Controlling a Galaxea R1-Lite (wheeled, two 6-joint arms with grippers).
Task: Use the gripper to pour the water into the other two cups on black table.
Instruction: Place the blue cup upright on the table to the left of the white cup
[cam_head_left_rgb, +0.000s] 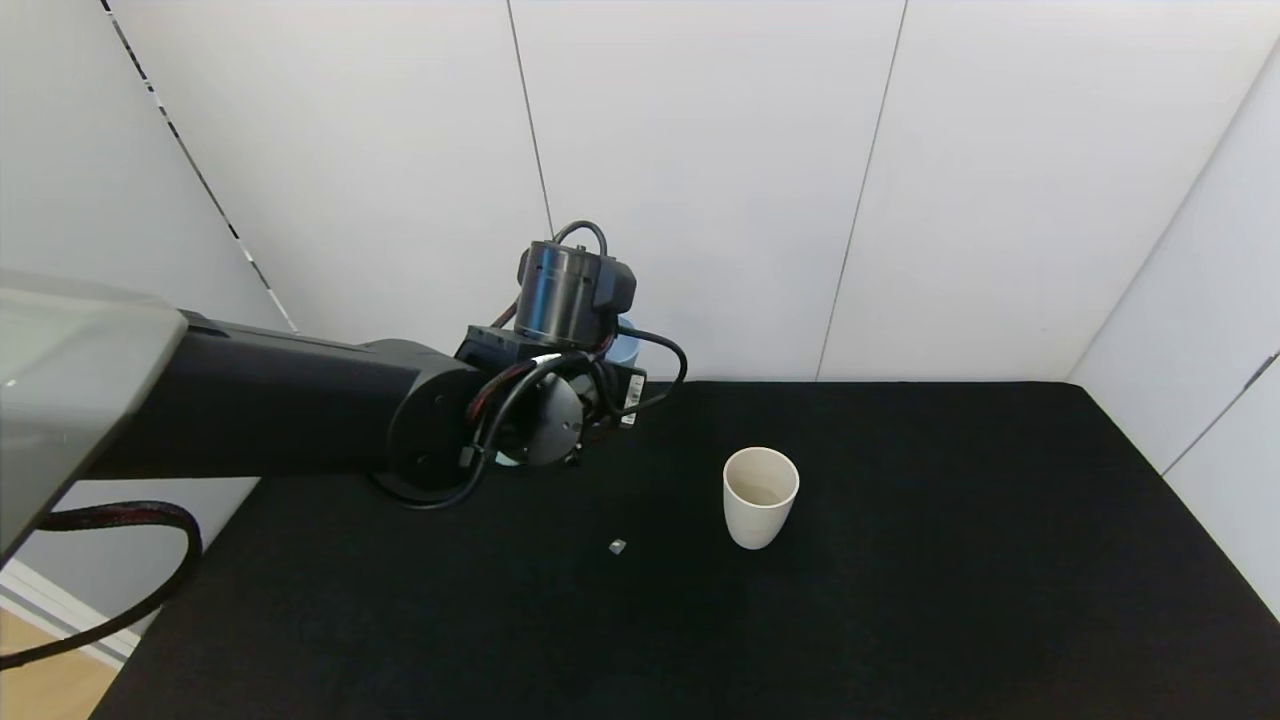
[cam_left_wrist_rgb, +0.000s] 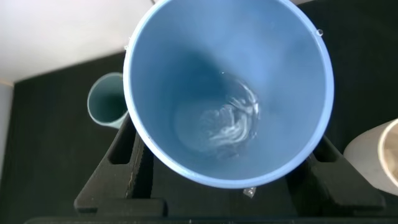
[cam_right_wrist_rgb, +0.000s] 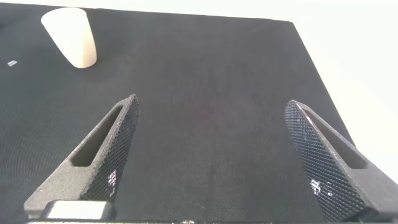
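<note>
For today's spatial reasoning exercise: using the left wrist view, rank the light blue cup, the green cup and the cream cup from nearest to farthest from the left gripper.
1. Light blue cup: held in the left gripper.
2. Green cup: on the black table, just beyond one finger.
3. Cream cup: on the opposite side; too close to call against the green cup.

Black table – matt, cloth-like. Cream cup, blue cup – smooth matt. Right gripper fingers – rough, knurled black plastic.

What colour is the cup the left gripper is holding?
Light blue, clearest in the left wrist view, with a little water in its bottom.
</note>
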